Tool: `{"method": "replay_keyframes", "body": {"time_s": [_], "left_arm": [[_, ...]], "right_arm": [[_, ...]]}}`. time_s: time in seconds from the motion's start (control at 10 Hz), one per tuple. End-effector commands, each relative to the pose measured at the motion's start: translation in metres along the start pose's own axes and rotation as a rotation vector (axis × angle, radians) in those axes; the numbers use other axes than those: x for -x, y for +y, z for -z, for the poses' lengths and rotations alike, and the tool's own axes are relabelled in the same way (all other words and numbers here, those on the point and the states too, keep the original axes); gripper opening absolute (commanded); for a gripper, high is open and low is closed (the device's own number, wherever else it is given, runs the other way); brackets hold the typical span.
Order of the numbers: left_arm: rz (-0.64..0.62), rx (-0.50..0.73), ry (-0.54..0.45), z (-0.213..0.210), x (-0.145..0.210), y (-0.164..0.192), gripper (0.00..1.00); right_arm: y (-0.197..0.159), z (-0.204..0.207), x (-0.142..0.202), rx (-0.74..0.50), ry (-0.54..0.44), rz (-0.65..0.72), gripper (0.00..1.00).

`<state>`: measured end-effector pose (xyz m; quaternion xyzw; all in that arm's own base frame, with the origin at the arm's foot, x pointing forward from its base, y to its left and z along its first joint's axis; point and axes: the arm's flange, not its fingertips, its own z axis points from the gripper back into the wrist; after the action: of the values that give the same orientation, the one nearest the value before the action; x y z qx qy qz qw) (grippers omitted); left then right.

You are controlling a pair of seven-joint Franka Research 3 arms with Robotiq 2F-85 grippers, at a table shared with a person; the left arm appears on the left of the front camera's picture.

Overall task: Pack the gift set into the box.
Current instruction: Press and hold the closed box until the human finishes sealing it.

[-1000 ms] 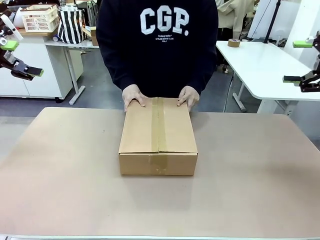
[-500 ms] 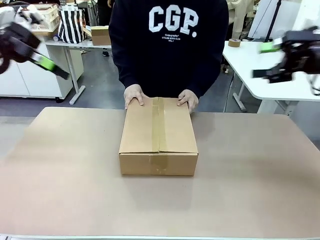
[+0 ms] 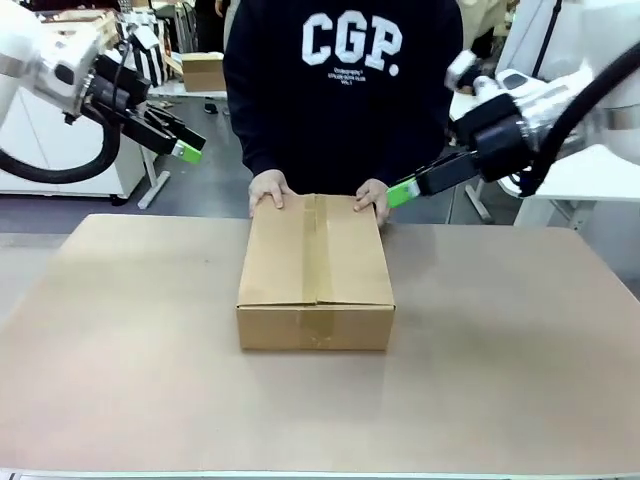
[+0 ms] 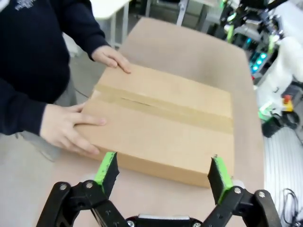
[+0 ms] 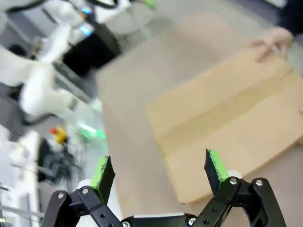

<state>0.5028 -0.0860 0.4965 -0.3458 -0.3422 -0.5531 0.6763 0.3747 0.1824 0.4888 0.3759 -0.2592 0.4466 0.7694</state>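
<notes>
The near part of the table (image 3: 120,400) lies bare; the box (image 3: 316,270) sits at its middle, long side running near to far, flaps shut and brown tape (image 3: 316,250) along the centre seam, so by my judgement it must be opened before anything goes in; on its far edge rest the person's hands (image 3: 268,190), palms down, likely steadying it for the arms; the left end effector (image 4: 162,168) hangs in the air off the box's far left, jaws wide apart and empty, aimed down at the carton; the right end effector (image 5: 158,169) hangs off the far right near one hand, likewise spread and holding nothing, apparently ready to flank the box.
</notes>
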Motion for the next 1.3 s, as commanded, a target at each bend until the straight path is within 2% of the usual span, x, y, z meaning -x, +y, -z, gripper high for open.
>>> {"method": "replay_keyframes", "body": {"time_s": [0.0, 0.1, 0.2, 0.3, 0.4, 0.5, 0.6, 0.7, 0.8, 0.9, 1.0, 1.1, 1.2], "left_arm": [[-0.011, 0.026, 0.025, -0.009, -0.005, 0.009, 1.00], [-0.011, 0.026, 0.025, -0.009, -0.005, 0.009, 1.00], [-0.011, 0.026, 0.025, -0.009, -0.005, 0.009, 1.00], [-0.001, 0.002, 0.006, -0.002, 0.001, 0.001, 1.00], [0.066, 0.068, -0.007, 0.026, 0.000, 0.004, 1.00], [0.152, 0.084, -0.015, 0.051, 0.006, 0.010, 1.00], [0.199, 0.101, 0.041, 0.067, 0.017, 0.020, 1.00], [0.230, 0.163, 0.047, 0.080, 0.028, 0.025, 1.00], [0.267, 0.229, 0.024, 0.094, 0.033, 0.024, 1.00], [0.316, 0.282, 0.010, 0.112, 0.037, 0.021, 1.00], [0.339, 0.270, 0.010, 0.130, 0.040, 0.015, 1.00], [0.302, 0.258, 0.197, 0.135, 0.033, 0.010, 1.00], [0.290, 0.255, 0.022, 0.125, 0.045, 0.017, 1.00]], "right_arm": [[0.002, -0.013, -0.003, -0.085, -0.090, 0.051, 1.00], [0.002, -0.013, -0.003, -0.085, -0.090, 0.051, 1.00], [0.000, 0.002, 0.000, 0.002, 0.003, -0.002, 1.00], [0.004, 0.018, -0.012, -0.133, 0.060, -0.328, 1.00], [-0.009, 0.038, -0.019, -0.096, 0.100, -0.552, 1.00], [-0.028, 0.052, -0.015, -0.165, 0.035, -0.734, 1.00], [-0.044, 0.062, -0.008, -0.174, -0.002, -0.792, 1.00], [-0.057, 0.074, 0.003, -0.143, 0.015, -0.806, 1.00], [-0.066, 0.083, 0.012, -0.118, -0.017, -0.809, 1.00], [-0.076, 0.090, 0.021, -0.122, -0.036, -0.689, 1.00], [-0.052, 0.074, 0.004, -0.123, 0.086, -0.771, 1.00], [-0.052, 0.074, 0.004, -0.123, 0.086, -0.771, 1.00], [-0.073, 0.084, 0.022, -0.127, 0.048, -0.745, 1.00]]}}
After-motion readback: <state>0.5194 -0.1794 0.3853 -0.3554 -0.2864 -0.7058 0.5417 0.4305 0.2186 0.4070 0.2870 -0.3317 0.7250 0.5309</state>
